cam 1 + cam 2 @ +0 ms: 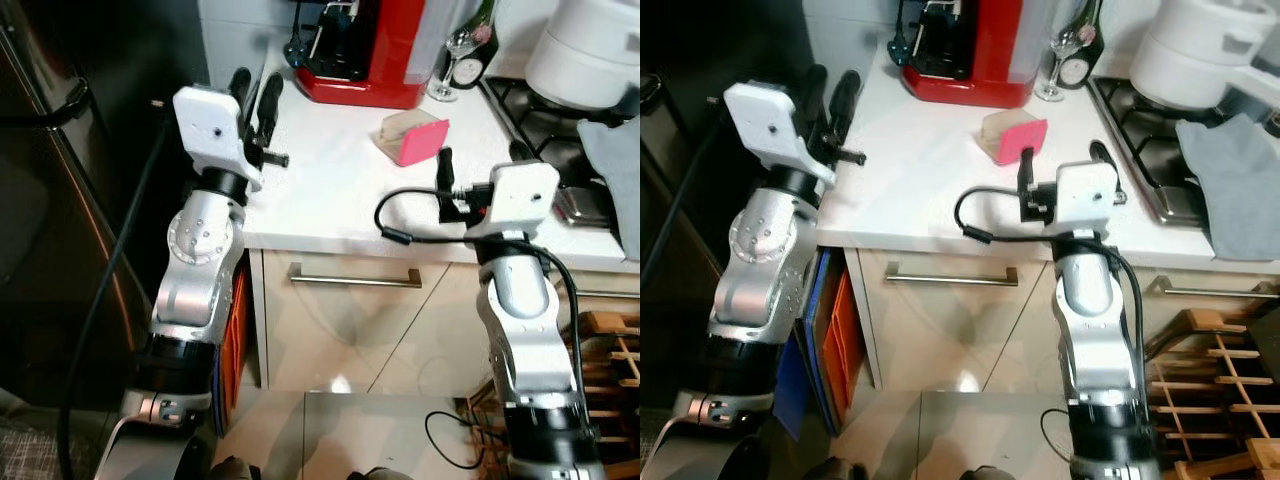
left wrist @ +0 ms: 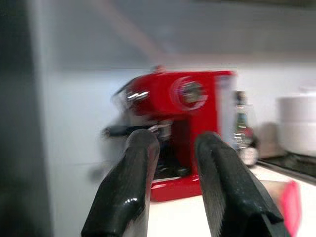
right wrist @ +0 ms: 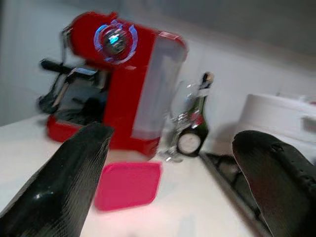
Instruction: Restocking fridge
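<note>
I see the pink-lidded container (image 1: 414,136) on the white worktop (image 1: 330,190), upper centre of frame; my right gripper (image 3: 173,182), fingers wide apart, faces it and could knock the wine glass (image 1: 452,62) behind; left gripper (image 2: 173,187), fingers slightly apart, hovers empty near the red coffee machine (image 1: 350,50).

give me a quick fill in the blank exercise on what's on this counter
1. The coffee machine at the back of the white counter is ____.
2. The small container near the right gripper has a ____ lid.
3. A wine glass stands beside a dark ____.
4. The right gripper's jaws are ____.

Missing words: red; pink; bottle; open
</note>
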Tool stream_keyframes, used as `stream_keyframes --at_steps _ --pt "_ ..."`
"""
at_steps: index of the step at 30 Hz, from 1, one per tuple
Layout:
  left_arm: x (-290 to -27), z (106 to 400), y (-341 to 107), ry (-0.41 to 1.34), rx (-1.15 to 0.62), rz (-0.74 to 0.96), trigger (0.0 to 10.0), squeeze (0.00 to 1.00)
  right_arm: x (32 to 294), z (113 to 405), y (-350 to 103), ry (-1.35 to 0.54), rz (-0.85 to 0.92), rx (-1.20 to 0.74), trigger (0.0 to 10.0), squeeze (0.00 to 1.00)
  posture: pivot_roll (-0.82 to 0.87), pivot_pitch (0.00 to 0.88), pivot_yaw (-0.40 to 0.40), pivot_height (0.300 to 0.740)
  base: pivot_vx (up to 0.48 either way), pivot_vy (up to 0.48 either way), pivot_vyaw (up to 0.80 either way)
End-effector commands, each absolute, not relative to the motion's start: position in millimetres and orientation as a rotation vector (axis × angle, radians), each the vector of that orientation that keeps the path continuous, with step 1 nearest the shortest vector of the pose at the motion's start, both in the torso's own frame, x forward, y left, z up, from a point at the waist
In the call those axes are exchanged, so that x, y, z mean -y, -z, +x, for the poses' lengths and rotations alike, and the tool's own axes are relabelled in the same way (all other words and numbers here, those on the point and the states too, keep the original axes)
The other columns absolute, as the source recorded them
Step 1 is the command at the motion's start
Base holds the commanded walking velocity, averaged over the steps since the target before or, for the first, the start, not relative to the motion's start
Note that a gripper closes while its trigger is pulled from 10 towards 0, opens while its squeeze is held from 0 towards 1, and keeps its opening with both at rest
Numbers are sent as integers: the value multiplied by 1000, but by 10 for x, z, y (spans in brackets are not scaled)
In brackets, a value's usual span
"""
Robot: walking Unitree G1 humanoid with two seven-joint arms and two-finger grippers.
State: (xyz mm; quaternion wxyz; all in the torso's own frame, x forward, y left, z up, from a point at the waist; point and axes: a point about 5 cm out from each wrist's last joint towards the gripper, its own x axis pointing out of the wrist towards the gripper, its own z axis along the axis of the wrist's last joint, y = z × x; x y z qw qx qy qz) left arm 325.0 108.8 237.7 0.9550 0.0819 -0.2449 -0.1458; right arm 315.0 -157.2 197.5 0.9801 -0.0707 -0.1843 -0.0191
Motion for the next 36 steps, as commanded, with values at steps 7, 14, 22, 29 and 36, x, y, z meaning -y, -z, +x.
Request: stream_keyframes --at_steps 7,14,22,29,36 --pt "-912 3227 -2488 419 505 261 10000 0 1731 3278 -2031 112 -118 379 10000 0 13 0 -84 740 480 0 -632" --pt "-902 3272 -2524 368 492 261 10000 0 1746 3286 -2025 103 -149 405 10000 0 7 0 -85 740 480 0 -571" --pt "-1085 3594 -2636 174 438 218 10000 0 1648 3288 -1987 42 -149 397 10000 0 -4 0 -96 740 60 0 0" --pt "-1094 3948 -2576 199 311 238 10000 0 1605 3207 -1933 25 -147 394 10000 0 -42 0 -75 740 0 0 0" --pt "-1186 4135 -2397 170 187 268 10000 0 1619 3086 -1863 20 -157 367 10000 0 -88 0 -67 740 0 0 0"
